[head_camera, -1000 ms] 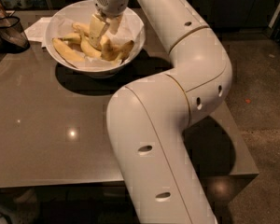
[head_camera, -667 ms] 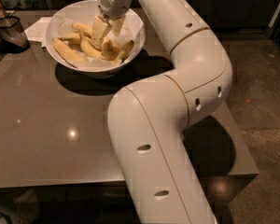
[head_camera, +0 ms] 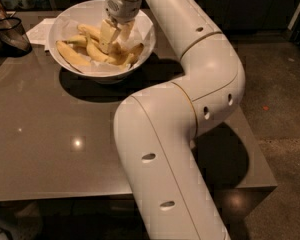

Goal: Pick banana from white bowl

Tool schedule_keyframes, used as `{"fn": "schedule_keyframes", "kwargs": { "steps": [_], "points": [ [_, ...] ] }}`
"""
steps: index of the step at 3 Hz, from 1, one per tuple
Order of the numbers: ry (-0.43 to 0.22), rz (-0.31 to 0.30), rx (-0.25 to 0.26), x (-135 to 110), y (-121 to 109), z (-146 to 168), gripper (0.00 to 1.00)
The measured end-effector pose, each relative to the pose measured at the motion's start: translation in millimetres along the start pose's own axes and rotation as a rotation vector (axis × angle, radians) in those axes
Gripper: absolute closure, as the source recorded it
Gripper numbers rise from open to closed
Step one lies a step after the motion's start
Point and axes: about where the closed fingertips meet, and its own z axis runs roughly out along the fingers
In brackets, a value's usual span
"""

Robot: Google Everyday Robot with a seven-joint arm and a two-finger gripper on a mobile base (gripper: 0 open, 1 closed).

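Note:
The white bowl [head_camera: 60, 21] stands at the far left of the grey table, lined with crumpled white paper and holding several bananas. The long, pale-yellow banana [head_camera: 71, 56] lies along the bowl's left front side. A shorter banana with a brown tip [head_camera: 134, 51] lies at the right. My gripper [head_camera: 116, 40] points down into the middle of the bowl, to the right of the long banana. Its fingers [head_camera: 107, 35] stand apart among the middle bananas, holding nothing that I can see.
A dark transparent container [head_camera: 10, 34] stands at the table's far left edge. A white paper [head_camera: 40, 30] lies beside the bowl. My arm's big white links cover the table's right half. The table's front edge [head_camera: 65, 196] is near; dark floor lies to the right.
The gripper has sunk slightly deeper among the bananas in the bowl. The bananas and bowl have not visibly moved.

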Motion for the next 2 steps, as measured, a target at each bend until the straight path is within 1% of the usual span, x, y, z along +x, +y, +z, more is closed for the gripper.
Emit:
{"fn": "schedule_keyframes", "kwargs": {
  "steps": [2],
  "points": [
    [0.008,-0.026,-0.012,-11.8,8.5,11.4,0.43]
  ]
}}
